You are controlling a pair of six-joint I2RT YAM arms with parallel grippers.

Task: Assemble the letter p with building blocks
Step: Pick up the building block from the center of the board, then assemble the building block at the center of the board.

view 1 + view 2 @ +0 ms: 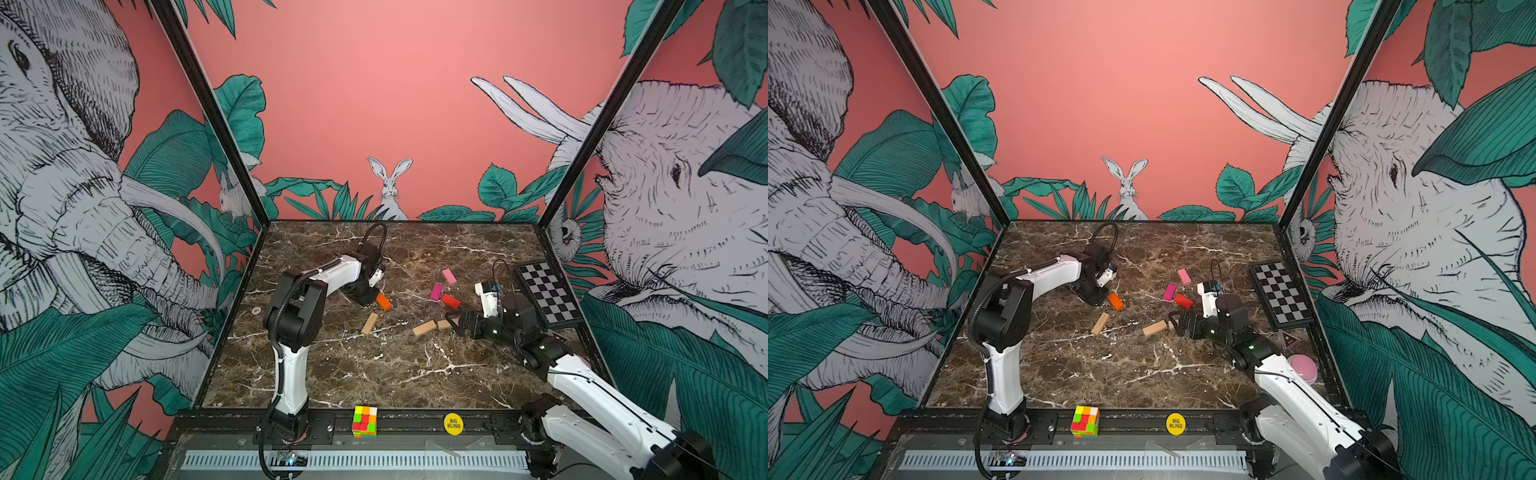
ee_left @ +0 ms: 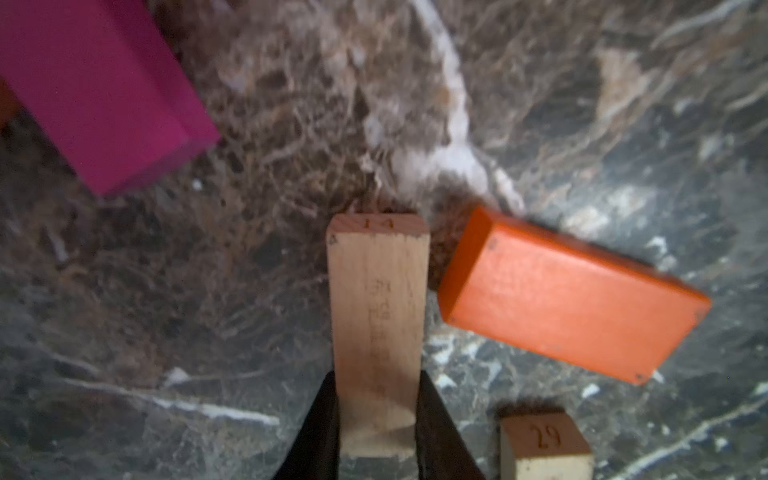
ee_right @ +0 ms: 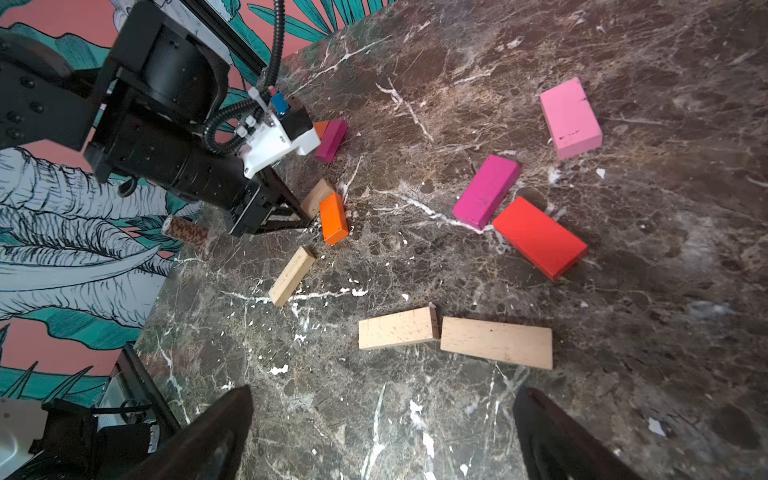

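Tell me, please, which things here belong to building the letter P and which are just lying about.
Job: tan blocks, orange block, magenta blocks, pink block, red block.
Lying about: puzzle cube, chessboard, yellow chip, pink dome, patterned roller.

A robotics test cell is showing here: left arm (image 1: 291,374) and right arm (image 1: 598,392) are standing mounted on a black rail (image 1: 415,420) fronting a marble-patterned counter (image 1: 374,374), with printed jungle-mural panels (image 1: 395,104) on black frame posts (image 1: 206,104) enclosing it.
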